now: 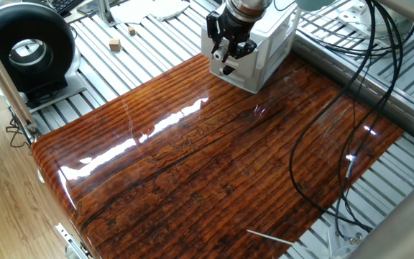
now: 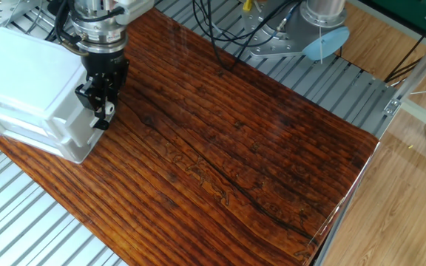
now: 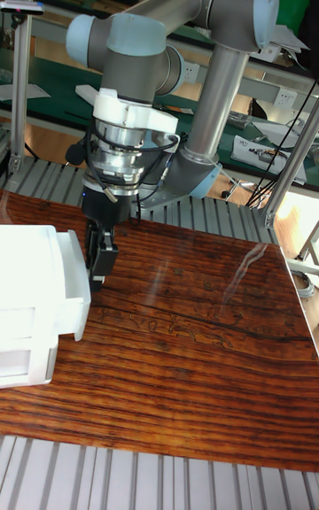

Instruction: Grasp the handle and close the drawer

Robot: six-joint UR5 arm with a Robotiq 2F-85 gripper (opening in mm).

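Gleaming glossy wood-grain tabletop [image 1: 214,165], slatted metal bench [image 1: 142,43] around, claw [image 2: 102,111] gripping handle, grasp unclear

The UR5 arm [image 3: 217,76] reaches down over the far left corner of the tabletop, its wrist [image 3: 131,142] pointing steeply downward. The black gripper [image 2: 102,111] hangs well above the wood, fingers [image 1: 226,52] about half open, though whether they pinch anything is hard to tell.
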